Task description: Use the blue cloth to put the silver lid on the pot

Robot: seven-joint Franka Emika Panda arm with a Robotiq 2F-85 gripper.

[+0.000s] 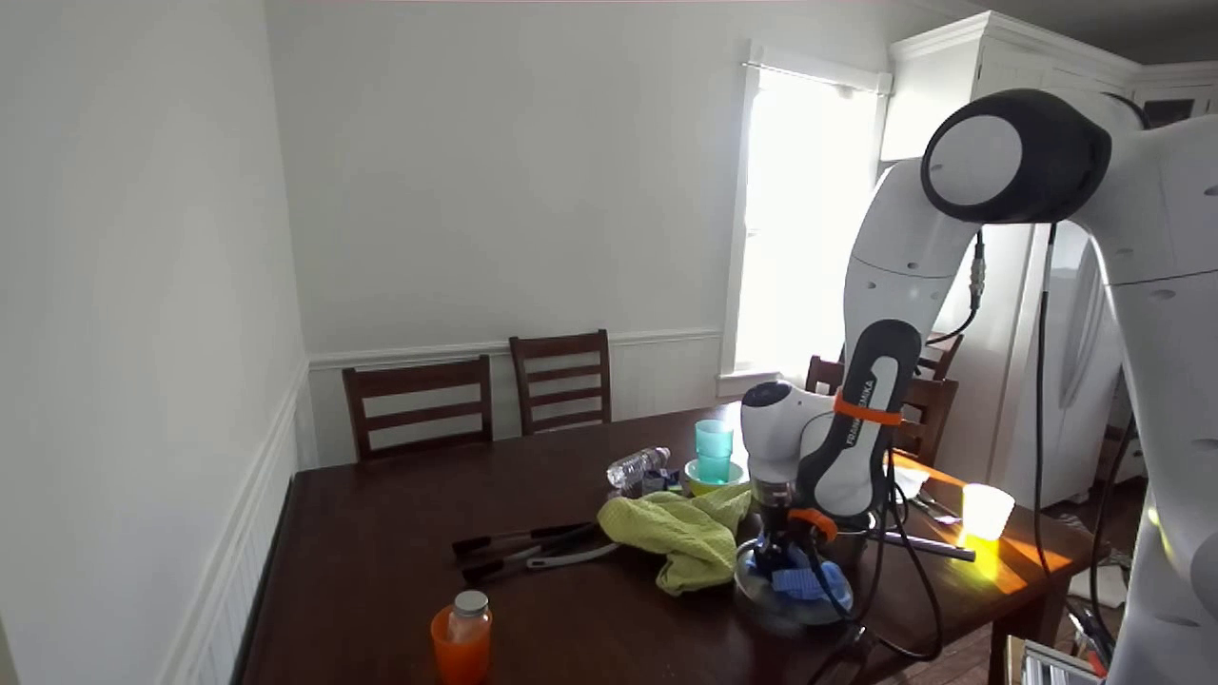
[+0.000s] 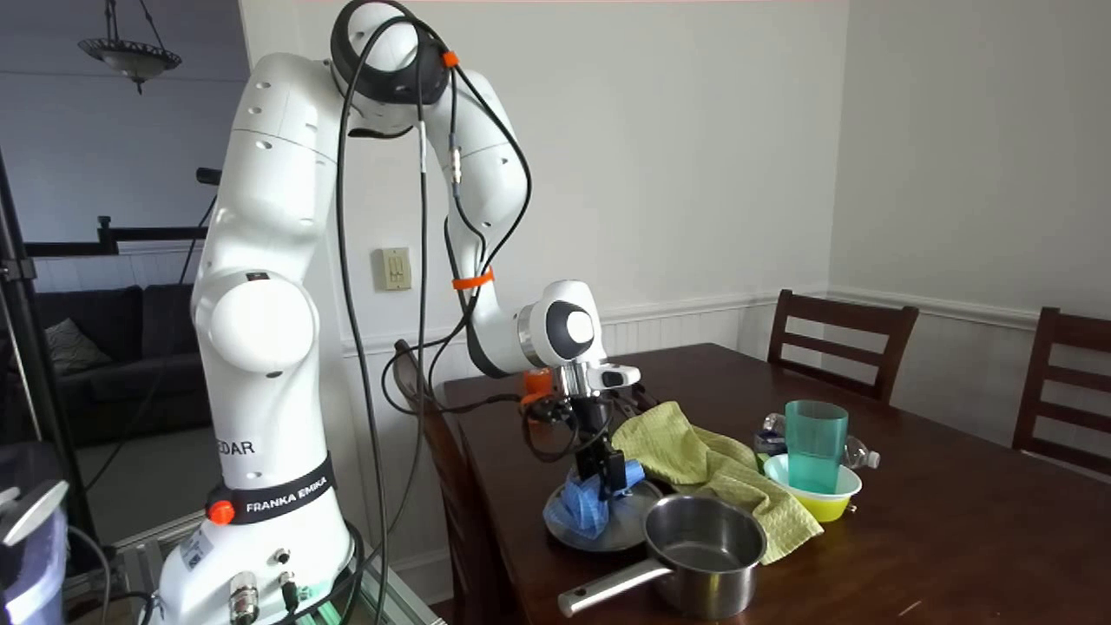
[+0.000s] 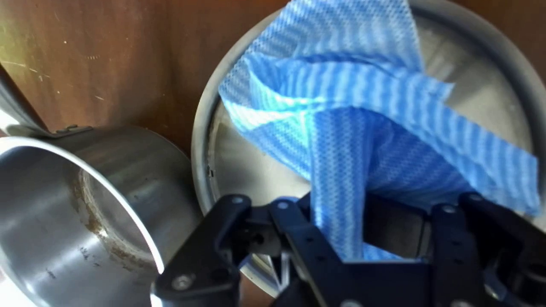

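Note:
The silver lid [image 2: 638,527] lies flat on the table and shows in the wrist view [image 3: 256,166]. The blue striped cloth [image 3: 384,81] is bunched over the lid, hiding its knob; it also shows in both exterior views [image 1: 804,582] [image 2: 583,510]. My gripper [image 3: 339,204] points down at the lid, its fingers closed on the cloth. A fold of the cloth stands between them; the left fingertip is mostly hidden behind it. The silver pot [image 2: 707,590] stands uncovered beside the lid, at left in the wrist view [image 3: 153,170]. In an exterior view the whole pot shows.
A yellow-green towel [image 2: 694,460] lies behind the lid and pot. A bowl [image 2: 816,503] holding a teal cup [image 2: 816,443] and a plastic bottle [image 1: 638,466] stand beyond it. Utensils [image 1: 542,550], an orange cup [image 1: 461,656] and a white cup [image 1: 987,511] are also on the table.

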